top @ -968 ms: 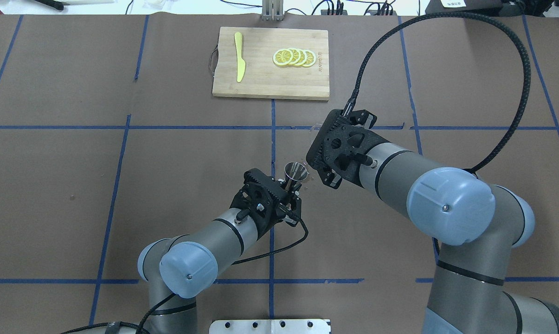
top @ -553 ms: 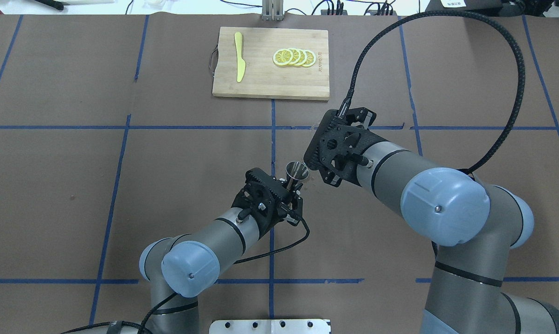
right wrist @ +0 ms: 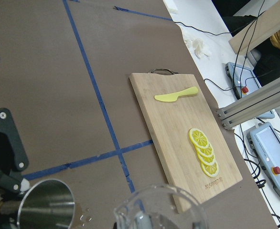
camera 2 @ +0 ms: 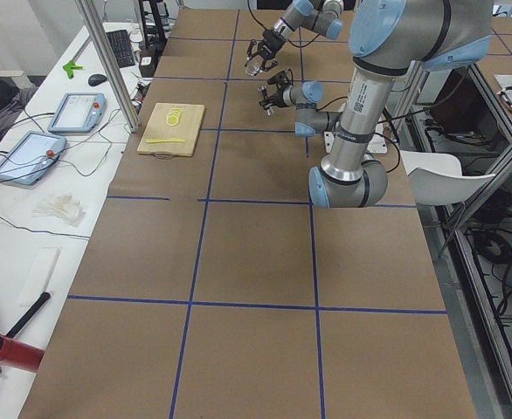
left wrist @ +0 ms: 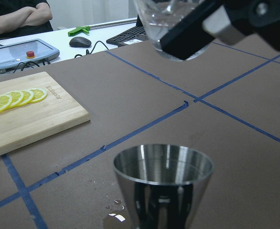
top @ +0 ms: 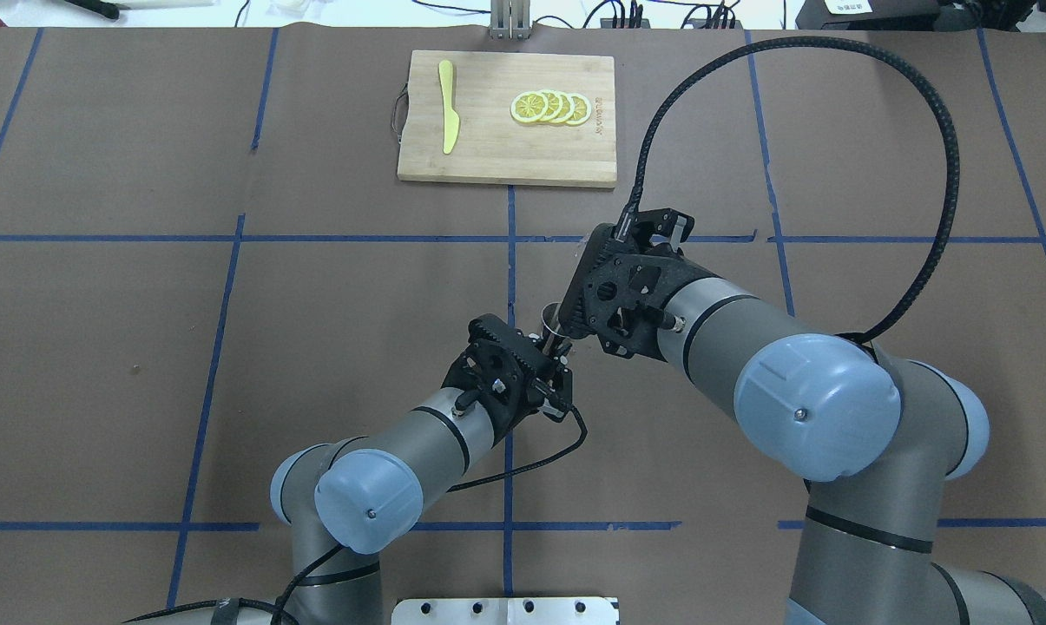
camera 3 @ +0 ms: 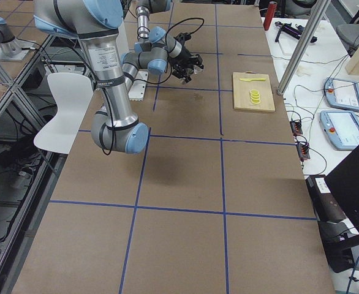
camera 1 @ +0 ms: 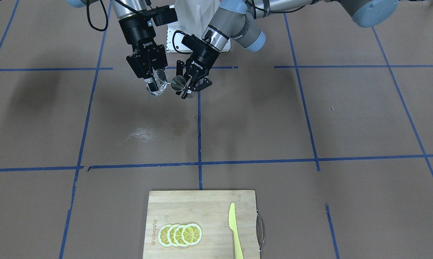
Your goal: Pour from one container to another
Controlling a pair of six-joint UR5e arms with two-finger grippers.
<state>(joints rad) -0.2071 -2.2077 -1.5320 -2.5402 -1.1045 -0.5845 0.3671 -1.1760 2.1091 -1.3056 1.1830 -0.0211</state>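
Note:
My left gripper (camera 1: 187, 87) is shut on the silver jigger (camera 1: 178, 82), which it holds upright above the table; the jigger's open upper cone (left wrist: 164, 183) fills the bottom of the left wrist view. My right gripper (camera 1: 154, 83) is shut on the clear glass cup (camera 1: 161, 80), close beside the jigger and a little higher. The cup's thick base (left wrist: 171, 26) hangs above the jigger's rim in the left wrist view. From overhead, the right wrist hides the cup and covers part of the jigger (top: 549, 318). Jigger (right wrist: 47, 205) and cup rim (right wrist: 156, 202) sit side by side in the right wrist view.
A wooden cutting board (top: 488, 156) at the far middle carries lemon slices (top: 550, 107) and a yellow knife (top: 447, 104). A wet patch (camera 1: 144, 133) shines on the brown table cover, and droplets (left wrist: 113, 210) lie below the jigger. Blue tape lines cross the table.
My right arm has shifted only slightly, and now covers part of the jigger from overhead. The left arm has shifted slightly right with the jigger.

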